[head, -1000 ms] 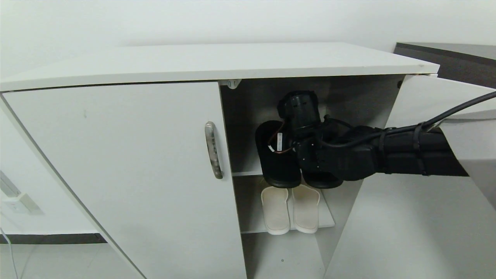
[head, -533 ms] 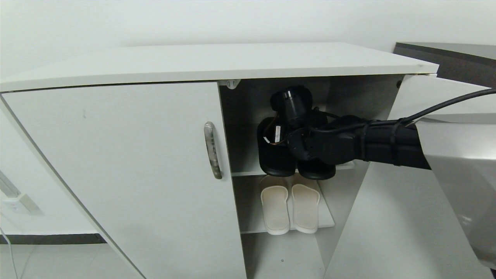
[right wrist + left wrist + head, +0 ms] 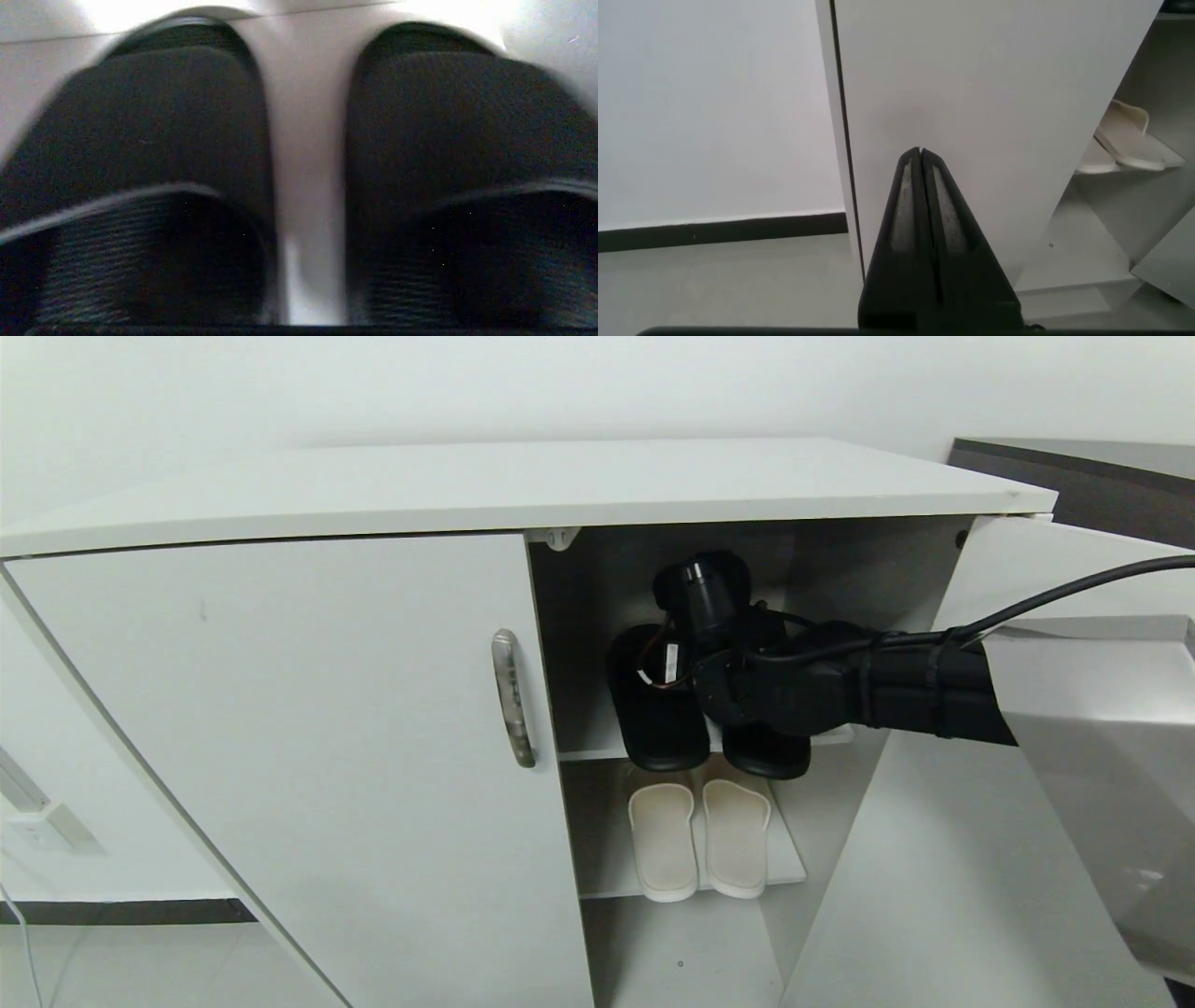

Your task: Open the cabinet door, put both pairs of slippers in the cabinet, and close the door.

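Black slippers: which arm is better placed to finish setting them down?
Right. The right arm is inside the cabinet over the black slippers at the upper shelf; the left gripper faces the closed door.

cabinet (image 3: 523, 485) has its left door (image 3: 280, 756) shut and right door (image 3: 934, 877) swung out. one pair of slippers (image 3: 658, 728) sits side by side on the upper shelf (image 3: 588, 753) at the front edge, the other pair (image 3: 700, 840) directly below on the lower shelf (image 3: 789, 873).

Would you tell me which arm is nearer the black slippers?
Right. The right arm is inside the cabinet, over the black slippers; the left gripper is outside, facing the closed door.
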Controlling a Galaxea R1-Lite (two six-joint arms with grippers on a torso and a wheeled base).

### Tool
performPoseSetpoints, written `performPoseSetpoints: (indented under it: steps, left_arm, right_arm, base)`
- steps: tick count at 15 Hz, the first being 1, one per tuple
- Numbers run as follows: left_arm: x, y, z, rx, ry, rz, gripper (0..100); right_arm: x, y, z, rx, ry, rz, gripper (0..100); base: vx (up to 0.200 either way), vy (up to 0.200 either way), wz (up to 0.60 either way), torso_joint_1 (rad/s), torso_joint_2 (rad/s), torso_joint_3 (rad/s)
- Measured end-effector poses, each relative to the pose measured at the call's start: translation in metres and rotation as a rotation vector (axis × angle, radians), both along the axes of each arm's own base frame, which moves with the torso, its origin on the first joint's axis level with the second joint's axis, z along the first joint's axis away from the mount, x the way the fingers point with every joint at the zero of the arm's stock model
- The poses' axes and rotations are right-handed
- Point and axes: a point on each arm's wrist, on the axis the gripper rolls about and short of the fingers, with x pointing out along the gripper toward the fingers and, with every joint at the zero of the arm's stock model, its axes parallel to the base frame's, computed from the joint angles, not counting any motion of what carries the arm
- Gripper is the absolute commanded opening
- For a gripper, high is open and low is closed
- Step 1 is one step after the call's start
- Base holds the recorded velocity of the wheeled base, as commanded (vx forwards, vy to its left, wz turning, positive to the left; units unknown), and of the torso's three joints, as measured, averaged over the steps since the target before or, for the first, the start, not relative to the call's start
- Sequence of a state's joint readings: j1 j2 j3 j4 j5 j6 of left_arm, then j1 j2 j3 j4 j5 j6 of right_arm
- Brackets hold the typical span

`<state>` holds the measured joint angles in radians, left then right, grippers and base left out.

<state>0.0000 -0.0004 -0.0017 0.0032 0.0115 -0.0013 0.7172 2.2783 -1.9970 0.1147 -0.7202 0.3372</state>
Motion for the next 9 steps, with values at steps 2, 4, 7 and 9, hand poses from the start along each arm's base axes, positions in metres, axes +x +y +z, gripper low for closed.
performPoseSetpoints:
  steps: [2,4,7,9]
  left_arm:
    - [0.0,0.0,0.0,0.0,0.0,0.001,0]
    - [0.0,0.0,0.0,0.0,0.0,0.002,0]
    - [0.0,0.0,0.0,0.0,0.0,0.002,0]
    - [0.0,0.0,0.0,0.0,0.0,0.002,0]
  right_arm:
    - [-0.003,0.0,0.0,-0.006,0.006,0.003,100]
    - [-0.009,-0.001,0.001,-0.014,0.011,0.003,100]
    - [-0.019,-0.005,0.006,-0.016,0.016,0.002,100]
    - [-0.027,-0.005,0.009,-0.017,0.02,0.012,100]
  base:
    - [0.0,0.0,0.0,0.0,0.0,0.0]
    - [0.0,0.0,0.0,0.0,0.0,0.0]
    - [0.0,0.0,0.0,0.0,0.0,0.0]
    - [0.0,0.0,0.0,0.0,0.0,0.0]
